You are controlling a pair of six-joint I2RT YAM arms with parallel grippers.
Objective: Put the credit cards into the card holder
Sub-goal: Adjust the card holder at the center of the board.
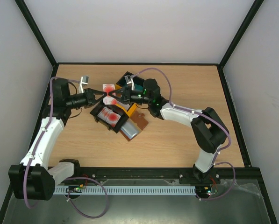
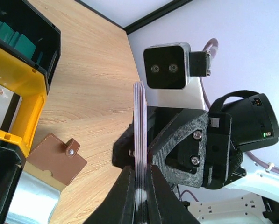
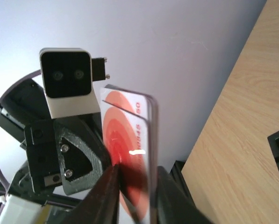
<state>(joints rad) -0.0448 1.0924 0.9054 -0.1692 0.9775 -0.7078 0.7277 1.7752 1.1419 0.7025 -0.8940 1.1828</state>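
A stack of white credit cards with red rings (image 1: 109,88) hangs in the air between my two grippers, over the bins. My left gripper (image 1: 103,96) is shut on the stack; in the left wrist view the cards (image 2: 138,116) stand edge-on between its jaws (image 2: 138,171). My right gripper (image 1: 115,98) closes on the same stack from the other side; in the right wrist view its jaws (image 3: 134,175) flank the red-ringed card face (image 3: 127,140). The brown card holder (image 1: 140,121) lies open on the table by the bins and shows in the left wrist view (image 2: 55,158).
A black bin of red-ringed cards (image 1: 109,116) sits below the grippers. A yellow bin (image 1: 131,110) and a black bin of teal cards (image 1: 132,81) stand beside it. A silver metal case lies next to the holder. The frame posts ring the table.
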